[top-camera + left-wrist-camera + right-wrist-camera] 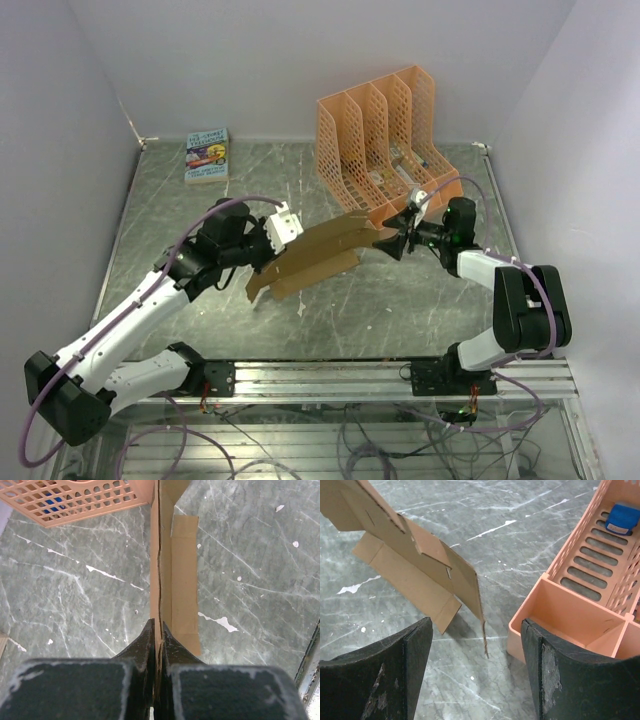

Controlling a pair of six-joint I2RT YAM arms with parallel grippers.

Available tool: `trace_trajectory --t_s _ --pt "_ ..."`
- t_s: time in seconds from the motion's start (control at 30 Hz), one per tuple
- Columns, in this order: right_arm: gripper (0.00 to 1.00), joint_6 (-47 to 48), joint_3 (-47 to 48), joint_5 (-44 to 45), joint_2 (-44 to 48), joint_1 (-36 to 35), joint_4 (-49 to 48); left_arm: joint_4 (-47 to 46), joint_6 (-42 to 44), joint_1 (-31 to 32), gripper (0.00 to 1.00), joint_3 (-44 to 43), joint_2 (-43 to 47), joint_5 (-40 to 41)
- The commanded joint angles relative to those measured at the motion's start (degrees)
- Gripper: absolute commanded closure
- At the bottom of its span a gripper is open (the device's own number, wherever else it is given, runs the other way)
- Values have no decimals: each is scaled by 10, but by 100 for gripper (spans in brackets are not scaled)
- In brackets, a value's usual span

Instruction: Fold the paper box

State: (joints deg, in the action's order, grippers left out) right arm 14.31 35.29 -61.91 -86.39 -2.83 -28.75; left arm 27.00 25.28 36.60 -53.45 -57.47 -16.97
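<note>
While the left hand is pressed together on one end of the paper box, the cardboard stretches away from it as a long, flattened piece, not yet shaped into a carton. From above, its long axis runs on a slant across the middle of the counter, from the near left by the left arm up towards the far right, and its far end points at the front corner of the orange rack. From the left wrist the sheet is seen edge-on, a thin line running straight out from the fingers towards the rack, with one flap spread out flat on its right side. The end near the rack is up off the counter and throws a shadow below it. The right hand stands at that end with its fingers apart. The corner of the cardboard hangs just ahead of them, in line with the gap, touching neither. The rack's open front compartment sits just beside the right finger. A small printed book lies well apart at the far left corner.
</note>
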Motion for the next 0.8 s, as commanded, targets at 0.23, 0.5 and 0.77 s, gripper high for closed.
trace_trajectory --t_s 0.23,0.5,0.77 --pt "40 84 22 60 -2 -32 99 8 -2 17 93 7 11 -17" --pt "78 112 44 106 -8 -54 154 5 -6 18 93 5 13 -22" --pt "100 65 23 175 26 -91 70 16 -46 20 93 -11 3 -46"
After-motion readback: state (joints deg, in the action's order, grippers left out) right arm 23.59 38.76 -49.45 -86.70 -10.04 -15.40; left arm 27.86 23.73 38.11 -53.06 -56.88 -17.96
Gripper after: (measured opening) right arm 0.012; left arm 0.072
